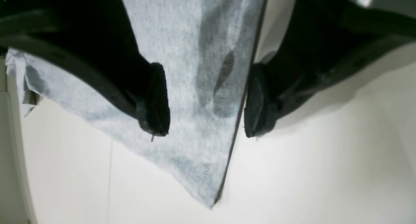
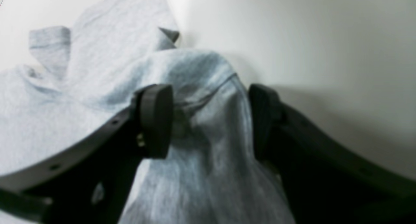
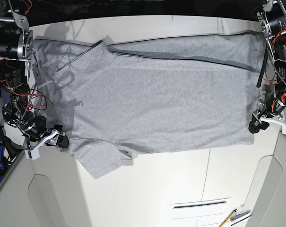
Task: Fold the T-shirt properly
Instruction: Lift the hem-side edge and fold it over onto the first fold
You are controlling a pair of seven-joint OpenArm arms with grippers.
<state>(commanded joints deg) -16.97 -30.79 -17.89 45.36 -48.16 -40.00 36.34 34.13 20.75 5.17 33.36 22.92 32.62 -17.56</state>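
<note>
A white table [image 3: 147,189] is filling the base view, with a pencil-like tool [image 3: 228,218] lying near its lower edge. The T-shirt [image 3: 161,104] is lying spread flat across the table, plain grey side up, one sleeve jutting toward the lower left. The left gripper [image 1: 206,100] is sitting at the shirt's hem corner, fingers spread — cloth lying between them, not pinched. The right gripper [image 2: 209,120] is reaching in at the shoulder end, its fingers [image 2: 156,120] parted around a raised bunch of fabric — not clamped on it.
</note>
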